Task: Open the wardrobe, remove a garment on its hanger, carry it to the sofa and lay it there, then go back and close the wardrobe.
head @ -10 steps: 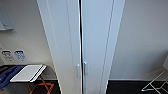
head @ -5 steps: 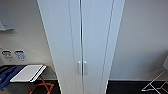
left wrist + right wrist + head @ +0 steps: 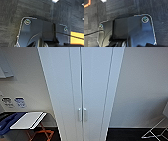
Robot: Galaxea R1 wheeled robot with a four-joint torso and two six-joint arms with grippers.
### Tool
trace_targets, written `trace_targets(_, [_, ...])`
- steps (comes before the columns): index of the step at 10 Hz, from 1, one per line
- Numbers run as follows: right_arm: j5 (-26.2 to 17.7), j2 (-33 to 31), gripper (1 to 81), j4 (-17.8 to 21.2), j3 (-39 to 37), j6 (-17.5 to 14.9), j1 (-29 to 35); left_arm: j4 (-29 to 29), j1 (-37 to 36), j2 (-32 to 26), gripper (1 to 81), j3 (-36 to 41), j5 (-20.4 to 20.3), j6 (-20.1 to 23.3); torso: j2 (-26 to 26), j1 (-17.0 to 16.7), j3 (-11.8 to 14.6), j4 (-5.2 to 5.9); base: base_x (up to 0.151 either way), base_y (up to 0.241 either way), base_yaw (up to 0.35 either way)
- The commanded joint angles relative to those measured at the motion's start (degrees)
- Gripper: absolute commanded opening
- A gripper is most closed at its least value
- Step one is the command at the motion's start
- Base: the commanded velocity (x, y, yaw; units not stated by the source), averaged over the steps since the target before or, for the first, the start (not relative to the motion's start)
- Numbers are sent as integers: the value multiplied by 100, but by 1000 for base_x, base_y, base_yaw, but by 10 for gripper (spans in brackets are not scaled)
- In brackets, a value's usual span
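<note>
Wardrobe [image 3: 81,92]: white, both doors shut, two handles [image 3: 82,114] meeting at centre seam, dead ahead. Left of wardrobe: small white worktop [image 3: 28,120] on orange legs. Pincers: state cannot be told.

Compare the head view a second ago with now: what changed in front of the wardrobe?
Little changed. The whole view stayed still, the left handle sitting a touch lower a second ago, which reads as the left door having been slightly ajar, not the camera moving. The wardrobe doors are now shut, nothing was taken hold of, and the folding table beside it stays put.
</note>
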Motion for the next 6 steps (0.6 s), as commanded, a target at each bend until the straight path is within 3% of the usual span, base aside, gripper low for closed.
trace_targets(1, [-372, 833, 811, -603, -726, -59, -495, 577, 435, 968, 811, -1067, -16, 53, 0, 0, 0, 0, 0, 0, 0])
trace_targets(6, [-337, 1149, 811, -814, -1262, -77, -803, 552, 673, 1785, 811, -2228, -359, 36, -5, -6, 7, 0, 0, 0, 0])
